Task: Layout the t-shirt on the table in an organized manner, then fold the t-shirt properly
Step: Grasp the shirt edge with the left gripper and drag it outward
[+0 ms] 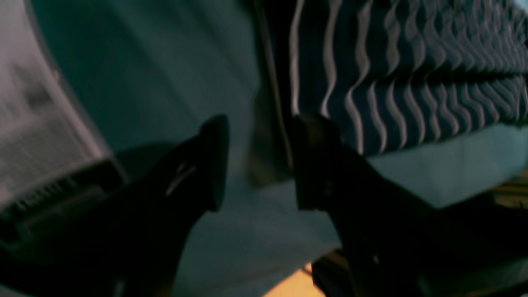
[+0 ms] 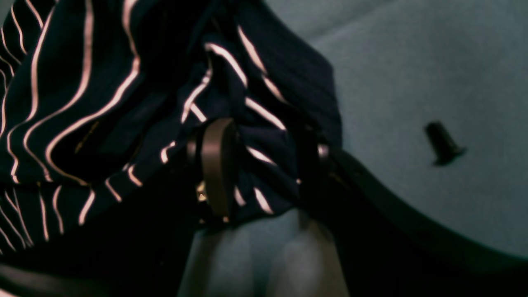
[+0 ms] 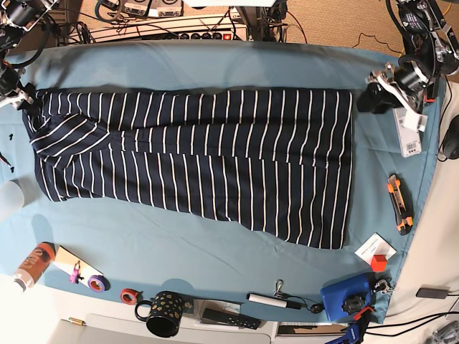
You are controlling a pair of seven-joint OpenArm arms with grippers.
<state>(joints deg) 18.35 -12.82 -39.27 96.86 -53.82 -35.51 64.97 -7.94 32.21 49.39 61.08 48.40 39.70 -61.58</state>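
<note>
The navy t-shirt point(image 3: 215, 158) with thin white stripes lies spread lengthwise across the teal table point(image 3: 215, 64), one sleeve folded over near its left end. My right gripper point(image 3: 21, 97) is at the shirt's far left corner. In the right wrist view it point(image 2: 264, 165) stands open with the striped t-shirt point(image 2: 82, 82) fabric below its fingers. My left gripper point(image 3: 369, 89) hovers just off the shirt's far right corner. In the left wrist view it point(image 1: 260, 165) is open over the table point(image 1: 144, 62), one finger point(image 1: 313, 161) at the t-shirt point(image 1: 412, 82) edge.
An orange box cutter point(image 3: 399, 204) and a white label point(image 3: 407, 132) lie right of the shirt. Along the front edge are a bottle point(image 3: 32, 264), tape rolls point(image 3: 97, 283), a dotted mug point(image 3: 161, 314), a marker point(image 3: 272, 299) and a blue device point(image 3: 344, 297). A small black peg point(image 2: 443, 142) lies near my right gripper.
</note>
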